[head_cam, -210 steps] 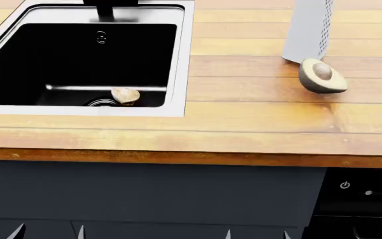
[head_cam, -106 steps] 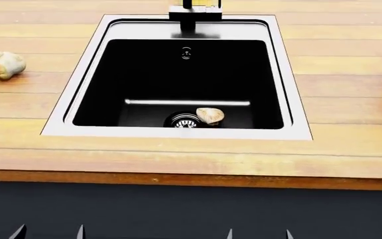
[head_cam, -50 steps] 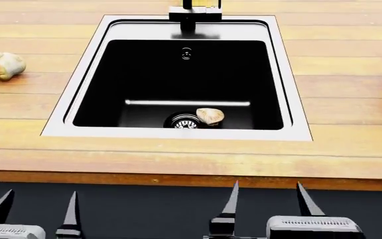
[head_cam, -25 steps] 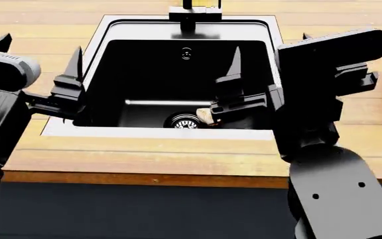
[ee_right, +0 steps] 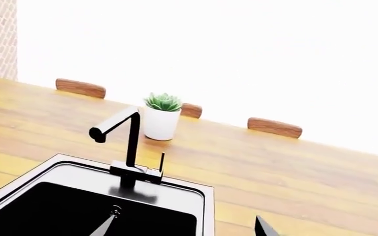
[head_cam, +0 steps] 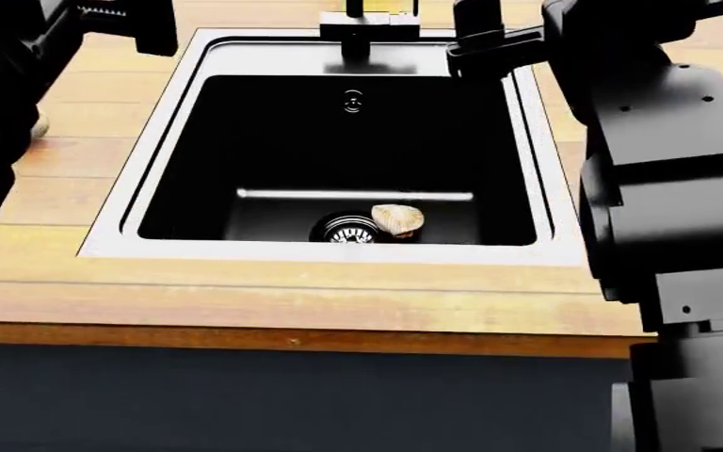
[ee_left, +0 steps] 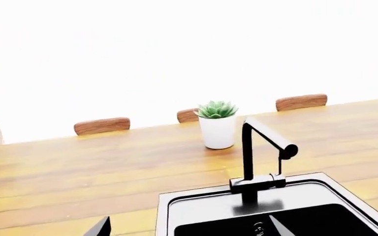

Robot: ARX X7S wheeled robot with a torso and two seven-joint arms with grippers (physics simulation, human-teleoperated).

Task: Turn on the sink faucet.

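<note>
**Both arms up at the back of the sink now, faucet untouched**

Nearest thing is the wooden countertop (head_cam: 336, 301), with its front edge running across the head view. Set into it is the sink (head_cam: 560, 202), a deep black basin with a silvery rim on all sides. Down in the basin there's a round drain strainer (head_cam: 346, 229) with a pale, lumpy food item (head_cam: 398, 219) sitting right beside it, touching or nearly so. The overflow fitting (head_cam: 353, 101) is on the far wall.

Compared with half a second ago, both arms have swung up and away from the basin's middle, so the whole interior shows again. The left gripper (head_cam: 129, 19) is now over the counter just outside the sink's far left corner; the right gripper (head_cam: 493, 33) hangs over the far right rim. Can't tell finger state for either one, since only bits of fingertips show in any view.

The sink faucet (ee_left: 261, 162) stands at the middle of the far rim, between the two grippers, spout reaching over the basin and the thin lever upright by the base. Neither gripper touches it. Behind it there's open counter, then a potted succulent (ee_left: 216, 124) and three chair backs (ee_left: 102, 126).
</note>
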